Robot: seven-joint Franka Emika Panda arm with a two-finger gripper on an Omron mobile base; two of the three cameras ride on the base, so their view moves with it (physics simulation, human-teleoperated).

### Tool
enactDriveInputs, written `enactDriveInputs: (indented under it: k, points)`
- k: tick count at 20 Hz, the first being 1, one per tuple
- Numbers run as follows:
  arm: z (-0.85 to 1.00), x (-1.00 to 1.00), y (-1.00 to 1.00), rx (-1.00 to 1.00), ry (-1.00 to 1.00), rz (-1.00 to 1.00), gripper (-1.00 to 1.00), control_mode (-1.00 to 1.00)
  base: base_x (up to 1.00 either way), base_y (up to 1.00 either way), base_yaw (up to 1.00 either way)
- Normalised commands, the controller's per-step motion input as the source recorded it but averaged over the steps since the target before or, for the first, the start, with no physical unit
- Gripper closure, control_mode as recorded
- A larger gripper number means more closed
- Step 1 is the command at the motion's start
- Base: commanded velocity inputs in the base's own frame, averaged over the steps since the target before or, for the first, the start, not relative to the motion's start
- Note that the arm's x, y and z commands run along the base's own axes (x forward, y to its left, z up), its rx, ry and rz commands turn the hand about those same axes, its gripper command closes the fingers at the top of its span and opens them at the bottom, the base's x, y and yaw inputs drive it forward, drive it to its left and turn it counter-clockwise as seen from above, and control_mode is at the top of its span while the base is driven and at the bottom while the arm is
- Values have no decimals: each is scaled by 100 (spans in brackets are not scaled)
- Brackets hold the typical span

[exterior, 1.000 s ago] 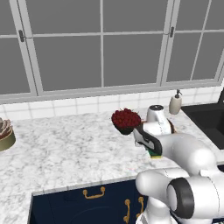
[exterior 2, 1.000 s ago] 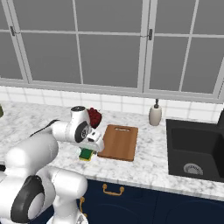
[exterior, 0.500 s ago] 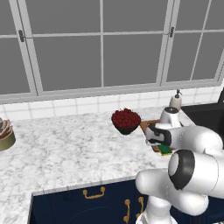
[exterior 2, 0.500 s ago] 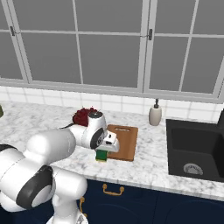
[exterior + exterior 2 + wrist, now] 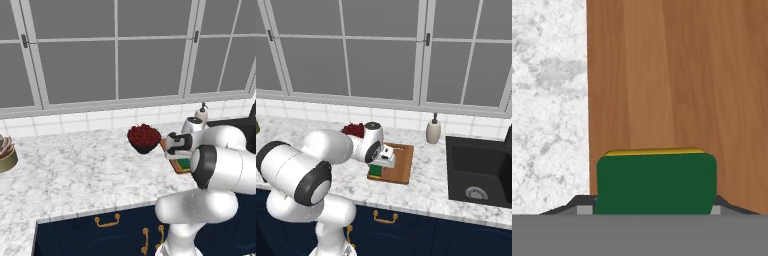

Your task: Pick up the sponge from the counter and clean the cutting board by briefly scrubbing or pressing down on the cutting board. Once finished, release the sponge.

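The sponge (image 5: 656, 182), grasped in the hand (image 5: 377, 169), has been carried from the surface (image 5: 75, 175) onto the board's (image 5: 401, 165) near corner, green face outward, presumably for scrubbing.

A sponge (image 5: 656, 182) with a dark green scrub face over a thin yellow layer sits against a cutting board (image 5: 677, 80) of warm reddish-brown wood with fine vertical grain streaks. The surface (image 5: 75, 175) is white stone mottled with pale grey marbling. Cabinets (image 5: 100, 235) below it are dark navy with brass-gold handles. A dark bowl (image 5: 144, 139) holds deep red fruit. The robot arm (image 5: 316, 160) is glossy white with black joint rings. A soap bottle (image 5: 433, 131) is beige with a dark pump top. The sink (image 5: 478, 170) is black, the wall tiles (image 5: 406, 117) white, the window frames (image 5: 423, 55) light grey around darker grey panes
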Motion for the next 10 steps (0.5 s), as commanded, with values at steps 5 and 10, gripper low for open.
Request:
enactDriveInputs:
  k: [5,10]
  points:
    - [0,10,0,1,0,0,100,-100,0,0,0]
    - [-6,0,0,0,0,-3,100,-100,0,0,0]
